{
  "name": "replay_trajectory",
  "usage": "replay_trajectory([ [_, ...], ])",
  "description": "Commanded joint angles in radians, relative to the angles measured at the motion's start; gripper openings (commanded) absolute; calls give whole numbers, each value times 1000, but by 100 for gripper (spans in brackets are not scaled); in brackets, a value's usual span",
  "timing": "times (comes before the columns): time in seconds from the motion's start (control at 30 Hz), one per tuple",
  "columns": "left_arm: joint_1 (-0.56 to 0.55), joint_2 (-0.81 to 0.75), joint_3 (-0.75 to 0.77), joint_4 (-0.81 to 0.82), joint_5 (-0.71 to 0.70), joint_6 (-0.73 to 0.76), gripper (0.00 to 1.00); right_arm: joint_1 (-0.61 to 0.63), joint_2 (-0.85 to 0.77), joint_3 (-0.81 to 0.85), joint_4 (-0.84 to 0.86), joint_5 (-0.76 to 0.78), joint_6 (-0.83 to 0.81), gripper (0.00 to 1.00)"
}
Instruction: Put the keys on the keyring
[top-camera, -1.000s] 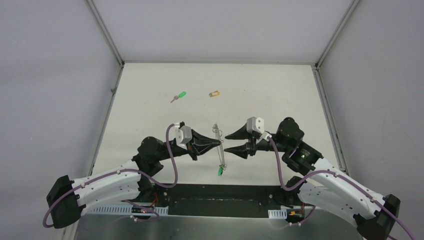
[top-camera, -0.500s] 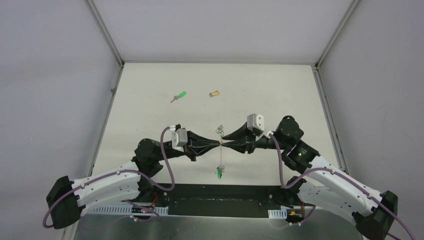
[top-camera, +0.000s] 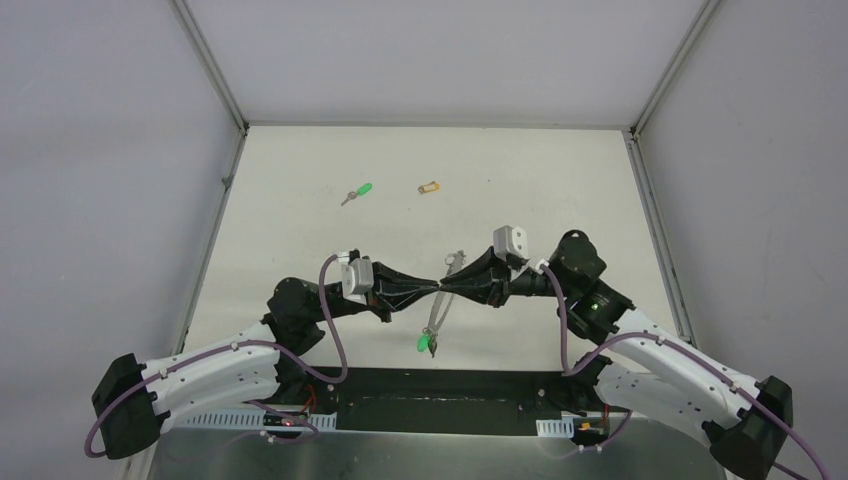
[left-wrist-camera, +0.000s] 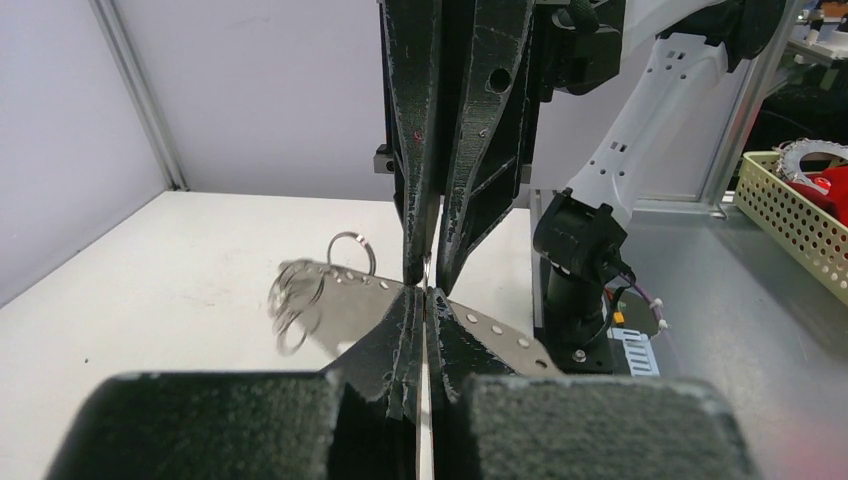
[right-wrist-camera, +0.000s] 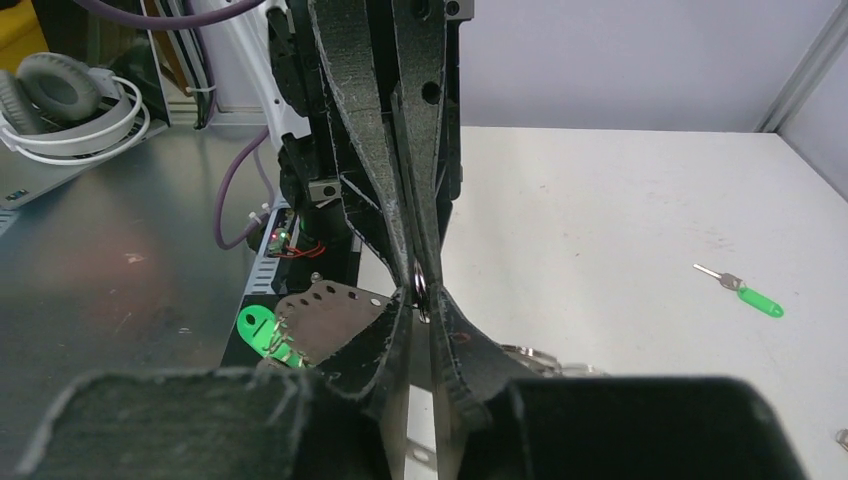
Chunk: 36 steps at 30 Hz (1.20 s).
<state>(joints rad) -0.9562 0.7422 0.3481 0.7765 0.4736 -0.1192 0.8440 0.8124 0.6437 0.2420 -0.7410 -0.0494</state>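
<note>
Top external view: both arms met tip to tip over the near middle of the white table (top-camera: 560, 190). The left gripper (top-camera: 436, 288) and the right gripper (top-camera: 451, 288) faced each other, tips almost touching. Between them sat the large thin grey wire keyring (top-camera: 436, 318), held up and tilted. Its far end was by the right gripper, and its near end hung lower with a small bright green plastic tag (top-camera: 424, 343) on it.

On the left wrist view I saw the left gripper (left-wrist-camera: 425, 296) with its fingers pressed nearly together, just a sliver between them, pinching the keyring. The right gripper (left-wrist-camera: 430, 272) came in from above, likewise closed to a sliver on the same spot. A grey perforated metal strip (left-wrist-camera: 490, 325) ran across behind the tips. I could not tell whether the fingers gripped that strip or the wire. Small silver split rings (left-wrist-camera: 350, 246) hung at its left, some of them blurred.

The right wrist view agreed: the right gripper (right-wrist-camera: 422, 306) and the left gripper (right-wrist-camera: 415, 272) were both clamped tight at one point, with a bit of ring showing there. The strip (right-wrist-camera: 330, 310) and the green tag (right-wrist-camera: 258, 328) were on the left.

Neither key was on the ring. The tiny green-headed metal key (top-camera: 357, 192) lay far left on the table. The tiny yellow-tan-headed key (top-camera: 429, 187) lay just right of it, apart, both well away from the grippers. The green-headed key (right-wrist-camera: 755, 300) also showed on the right wrist view.
</note>
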Motion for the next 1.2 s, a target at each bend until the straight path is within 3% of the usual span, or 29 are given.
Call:
replay_trajectory([
  [0.0, -8, -17, 30, 46, 7, 9, 0, 2, 27, -2, 99, -41, 46, 11],
  [0.17, -9, -23, 29, 39, 1, 10, 0, 2, 38, -1, 87, -35, 37, 0],
  [0.27, -8, -36, 29, 4, -4, 16, 0, 2, 34, 3, 57, -28, 25, 0],
  [0.43, -8, -95, 41, -121, -28, 50, 33, 3, 22, 43, -99, 6, -33, 0],
  [0.57, -7, -154, 97, -355, -49, 133, 44, 2, 22, 97, -258, 40, -92, 0],
  [0.7, -8, -152, 187, -634, -25, 241, 46, 3, 37, 152, -406, 50, -138, 0],
  [0.87, -8, -71, 288, -820, 19, 314, 46, 1, 84, 233, -596, 56, -189, 0],
  [1.17, -9, 83, 370, -837, 103, 297, 45, 1, 206, 391, -849, 101, -238, 0],
])
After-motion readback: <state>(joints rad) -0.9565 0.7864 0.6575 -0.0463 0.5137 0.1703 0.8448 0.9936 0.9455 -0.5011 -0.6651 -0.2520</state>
